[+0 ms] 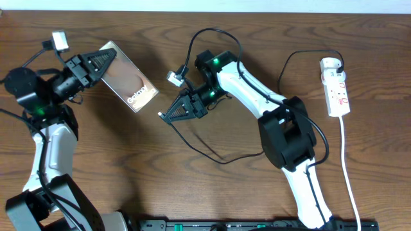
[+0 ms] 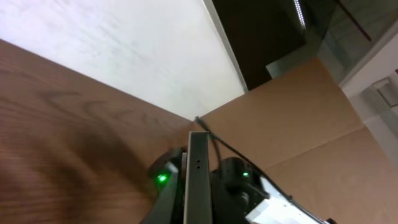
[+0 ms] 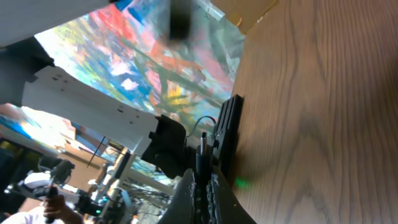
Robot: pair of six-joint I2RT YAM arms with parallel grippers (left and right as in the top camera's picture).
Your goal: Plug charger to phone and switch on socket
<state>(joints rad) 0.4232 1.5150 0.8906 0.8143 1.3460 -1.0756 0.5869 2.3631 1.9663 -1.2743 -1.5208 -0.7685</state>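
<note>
My right gripper (image 1: 166, 115) is clamped tight on the small black plug tip of the charger (image 3: 202, 144). The tip pokes out past the fingertips toward the phone (image 1: 128, 82).

The phone lies up and to the left of that tip, close but not touching, with a strip of bare table (image 1: 192, 199) between them. Its long axis runs diagonally, and the end with the white "Galaxy" lettering is the one nearest the plug. In the right wrist view the dark slab ahead of the tip is the rail at the table's edge. I cannot tell whether the tip is level with the port.

At the phone's far end, my left gripper (image 1: 101, 62) is closed on the phone, which shows edge-on between the fingers in the left wrist view.

I judge the next move to be a short push of the plug along the phone's long axis. Nothing stands in that gap.

Away from the phone, past the right arm, the black cable trails in a loose loop. It runs to a white adapter (image 1: 330, 64) seated in the socket (image 1: 338, 90), well apart from the phone. The socket's white cord (image 1: 350, 173) runs toward the near edge. The right arm is much the nearer one to the switch.
</note>
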